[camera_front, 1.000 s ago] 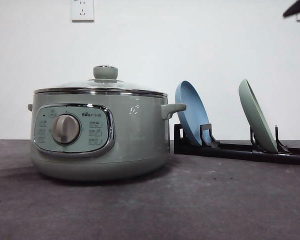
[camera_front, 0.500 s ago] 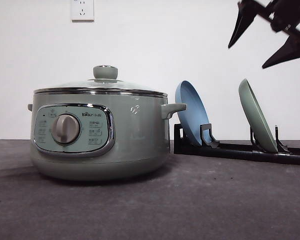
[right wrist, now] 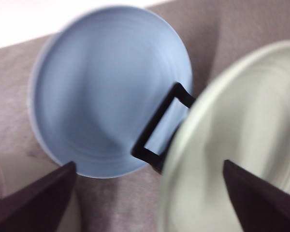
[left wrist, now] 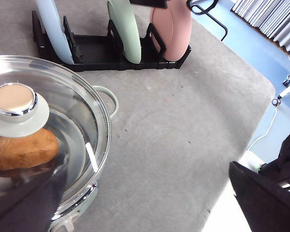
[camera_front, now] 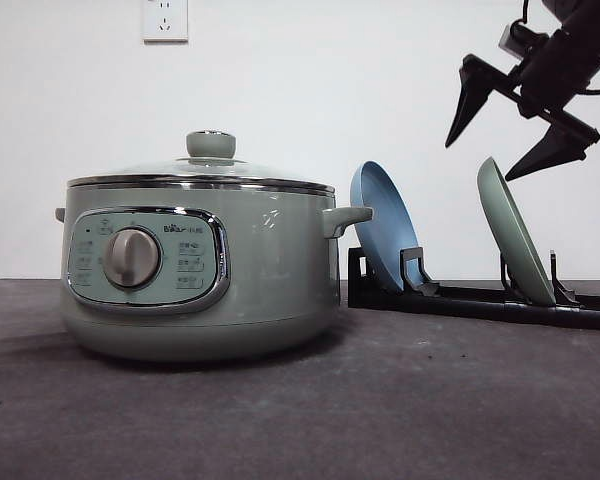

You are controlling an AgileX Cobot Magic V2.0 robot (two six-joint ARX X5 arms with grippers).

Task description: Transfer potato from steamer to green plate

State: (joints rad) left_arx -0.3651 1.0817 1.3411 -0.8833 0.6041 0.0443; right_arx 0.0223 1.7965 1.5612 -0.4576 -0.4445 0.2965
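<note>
The steamer (camera_front: 200,270) stands on the left of the table with its glass lid (left wrist: 63,125) on. Through that lid the potato (left wrist: 21,150) shows, lying inside the pot. The green plate (camera_front: 515,235) stands on edge in a black rack (camera_front: 480,297), to the right of a blue plate (camera_front: 385,225). My right gripper (camera_front: 480,160) hangs open and empty just above the green plate's top edge; its wrist view has the green plate (right wrist: 237,135) and the blue plate (right wrist: 111,92) close ahead. My left gripper (left wrist: 147,168) is open and empty, above the steamer's side.
A pink plate (left wrist: 171,26) stands in the same rack beyond the green plate (left wrist: 125,29). Grey felt table (camera_front: 380,400) lies in front of the rack. The table's edge (left wrist: 251,121) drops off on the rack's side, with cables on the floor.
My right gripper has come into the front view from the top right and dropped down and left toward the green plate's top edge, staying open. Steamer and plates have not moved.
</note>
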